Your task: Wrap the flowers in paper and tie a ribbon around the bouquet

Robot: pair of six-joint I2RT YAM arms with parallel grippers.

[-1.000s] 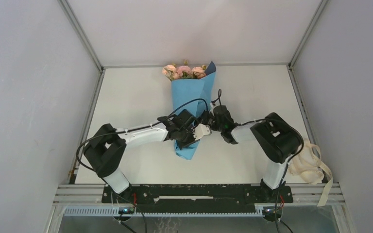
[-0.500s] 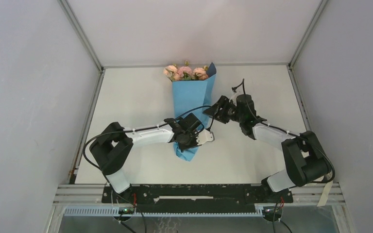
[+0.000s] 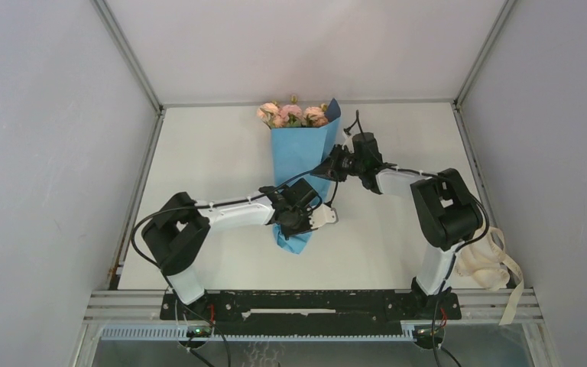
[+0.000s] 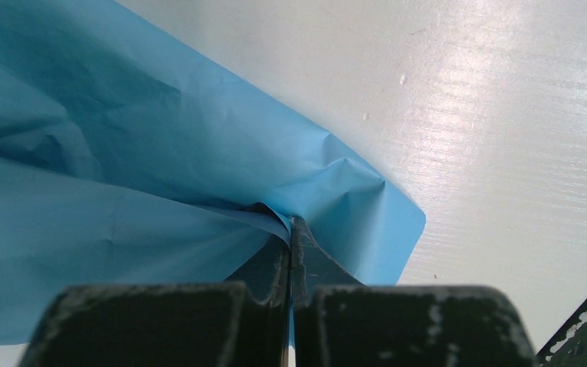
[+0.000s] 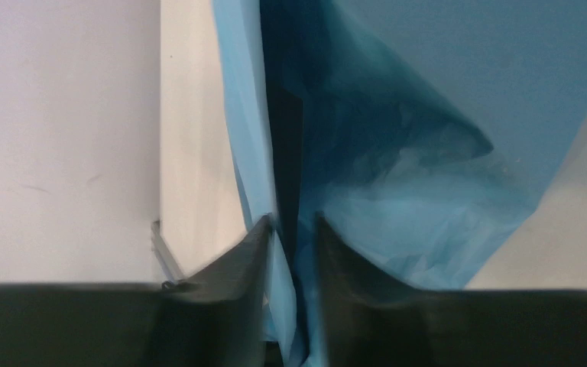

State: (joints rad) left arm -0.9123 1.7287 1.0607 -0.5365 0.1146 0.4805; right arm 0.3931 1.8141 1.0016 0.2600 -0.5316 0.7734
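The bouquet (image 3: 298,164) lies flat in the middle of the white table (image 3: 214,153), running away from the arms. Its wide end is at the far edge, where the flowers (image 3: 290,113) crowd out in pink and cream, just short of the back wall. The paper (image 3: 299,149) shows its light blue face all down the cone, and a dark navy corner (image 3: 332,107) pokes up to the right of the blooms. The narrow tip points toward the arm bases.

Down at that narrow end is the left gripper (image 4: 290,229). Its fingers are pressed tight together and pinch a crumpled fold of the paper close to its rounded corner, with bare table just beyond it. From above, the left arm reaches in from the left and crosses over the lower part of the cone.

Higher up is the right gripper (image 5: 292,220), at the right-hand edge of the cone about halfway along. Its two dark fingers (image 5: 248,260) stand only a sliver apart, and a loose edge of paper runs down into the gap, with the shadowed inside of the wrap behind it. That view is soft, so I cannot tell whether they are actually biting the sheet. The right arm bends in from the right.

The ribbon (image 3: 489,260) sits well apart from the bundle. It is a cream heap at the near right corner of the table, beside the right arm's base, and one strip hangs down over the rail.
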